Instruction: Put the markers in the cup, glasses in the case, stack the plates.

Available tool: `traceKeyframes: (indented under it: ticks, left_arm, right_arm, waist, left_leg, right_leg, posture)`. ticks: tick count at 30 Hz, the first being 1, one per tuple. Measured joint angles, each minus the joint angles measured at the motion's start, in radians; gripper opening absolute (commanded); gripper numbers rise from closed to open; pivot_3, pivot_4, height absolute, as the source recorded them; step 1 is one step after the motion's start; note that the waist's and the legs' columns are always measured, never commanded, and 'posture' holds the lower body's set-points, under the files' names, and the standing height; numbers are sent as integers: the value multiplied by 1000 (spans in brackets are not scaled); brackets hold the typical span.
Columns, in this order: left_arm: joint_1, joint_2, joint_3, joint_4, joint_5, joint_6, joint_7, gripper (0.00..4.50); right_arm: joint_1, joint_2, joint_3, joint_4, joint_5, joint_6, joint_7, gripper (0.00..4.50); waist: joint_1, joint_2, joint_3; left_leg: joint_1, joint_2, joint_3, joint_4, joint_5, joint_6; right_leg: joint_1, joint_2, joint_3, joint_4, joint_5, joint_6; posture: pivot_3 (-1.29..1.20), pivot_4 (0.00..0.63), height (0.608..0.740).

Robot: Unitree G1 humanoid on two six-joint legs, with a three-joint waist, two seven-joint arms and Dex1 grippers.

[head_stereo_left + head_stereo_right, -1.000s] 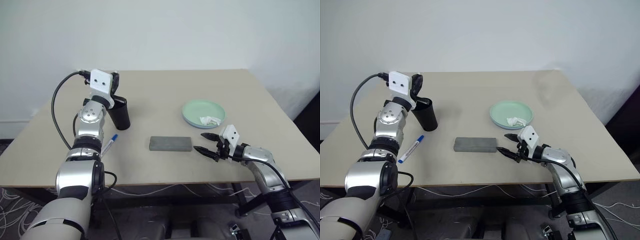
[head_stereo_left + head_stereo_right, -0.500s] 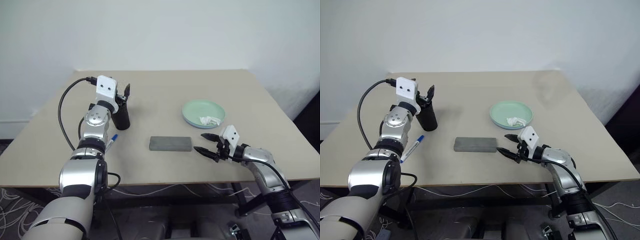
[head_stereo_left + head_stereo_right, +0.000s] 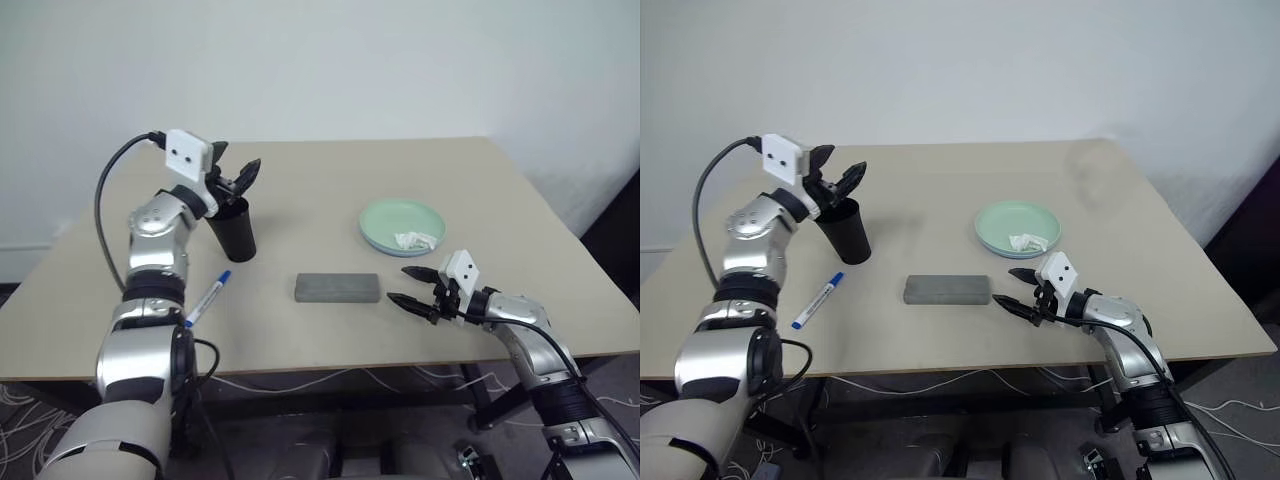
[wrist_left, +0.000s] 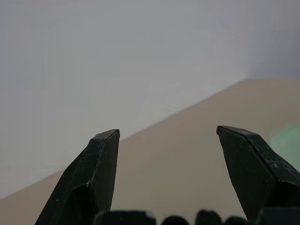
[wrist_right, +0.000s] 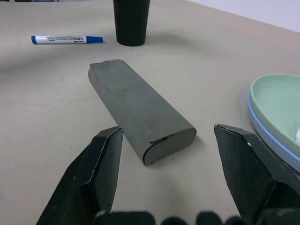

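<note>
Tabletop: case (image 3: 338, 288) just beyond open right jaws; left jaws open, seemingly above cup (image 3: 233, 230).

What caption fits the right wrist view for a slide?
Right tool open just short of the closed grey case; blue-capped marker and black cup beyond, stacked plates alongside.

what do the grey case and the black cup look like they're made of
Case: probably a fabric- or felt-covered hard shell; its surface is matte grey, faintly textured, with a seam along the rounded end. Cup: likely matte plastic, though coated metal is possible; it is evenly black with no gloss.
</note>
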Motion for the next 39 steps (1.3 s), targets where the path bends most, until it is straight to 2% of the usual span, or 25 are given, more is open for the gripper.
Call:
traceKeyframes:
  ticks: [7,12,21,26,39]
  left_arm:
    - [300,159,-3,-493,-126,411,-143,3480]
    - [435,207,-6,-636,-115,554,-108,3480]
    - [507,225,-75,-624,0,683,25,3480]
    - [461,182,-83,-523,21,760,100,4454]
    - [344,118,-189,-409,86,849,166,4454]
  right_arm:
    - [-4,-3,-16,-56,83,25,76,3358]
    - [-7,-7,-18,-94,131,51,126,3358]
    - [-12,-8,-17,-101,138,59,139,3358]
    - [-11,-8,-15,-101,138,58,138,3358]
    - [3,-7,-14,-102,128,58,115,3358]
  waist:
    - [5,1,1]
    - [9,2,1]
    - [14,2,1]
    - [16,2,1]
    - [14,2,1]
  left_leg:
    - [0,1,0,-1,0,0]
    - [1,1,0,-2,0,0]
    - [1,2,-1,-4,0,0]
    - [0,2,0,-4,0,0]
    - [0,1,0,-4,0,0]
  right_leg:
    - [0,0,1,0,0,-2]
    - [1,-1,3,2,-1,-4]
    - [-1,-1,3,2,-1,-5]
    - [-1,-1,1,1,0,-4]
    - [-1,-1,2,0,0,-3]
  posture:
    - [0,0,738]
    - [0,0,738]
    - [0,0,738]
    - [0,0,738]
    - [0,0,738]
